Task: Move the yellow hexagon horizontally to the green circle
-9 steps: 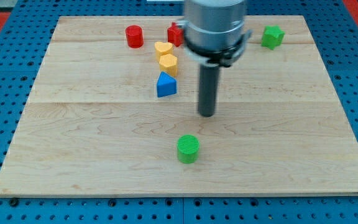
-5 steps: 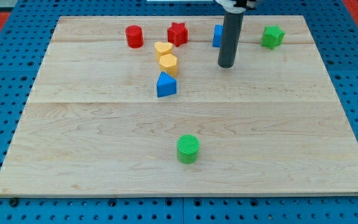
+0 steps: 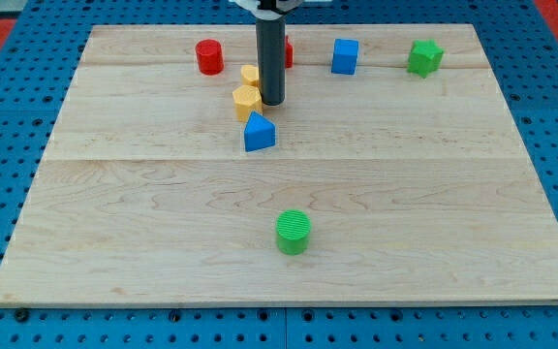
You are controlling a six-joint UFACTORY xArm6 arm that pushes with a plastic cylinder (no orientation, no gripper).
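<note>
The yellow hexagon [image 3: 247,101] sits on the wooden board [image 3: 143,204] in the upper middle. My tip [image 3: 272,101] stands right against its right side, touching it. The green circle [image 3: 294,232] lies well below, toward the view's bottom, slightly right of the hexagon. A second yellow block [image 3: 249,75], its shape unclear, sits just above the hexagon, partly behind the rod. A blue triangle-like block [image 3: 259,132] sits just below the hexagon and the tip.
A red cylinder [image 3: 208,56] stands at the upper left. A red block [image 3: 288,51] is mostly hidden behind the rod. A blue cube [image 3: 345,55] and a green block [image 3: 423,57] sit along the board's top right.
My tip moved up the view, then left across the board to the yellow hexagon's right side. The hexagon has shifted slightly left. The blue cube and red block swapped in being hidden.
</note>
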